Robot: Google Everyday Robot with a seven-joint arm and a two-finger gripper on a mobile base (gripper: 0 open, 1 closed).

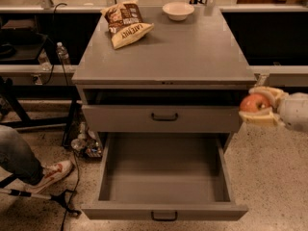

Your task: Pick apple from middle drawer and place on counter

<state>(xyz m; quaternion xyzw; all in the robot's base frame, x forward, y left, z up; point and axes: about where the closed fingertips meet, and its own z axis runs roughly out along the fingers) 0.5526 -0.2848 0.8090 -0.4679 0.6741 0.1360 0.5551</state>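
Gripper (256,106) clasps apple (254,102) — right of the cabinet (120,120).

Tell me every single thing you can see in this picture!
counter: one, grey, top of the drawer cabinet
chip bag: one, brown and yellow, back left of the counter
bowl: one, white, back of the counter, right of the chip bag
drawer front: one, grey with a black handle, under the counter
middle drawer: one, grey, pulled out below the drawer front
water bottles: two, clear, left of the cabinet
shoe: one, white and red, on the floor at left
apple: one, red and yellow, in the air right of the cabinet
gripper: one, pale, right edge, shut on the apple
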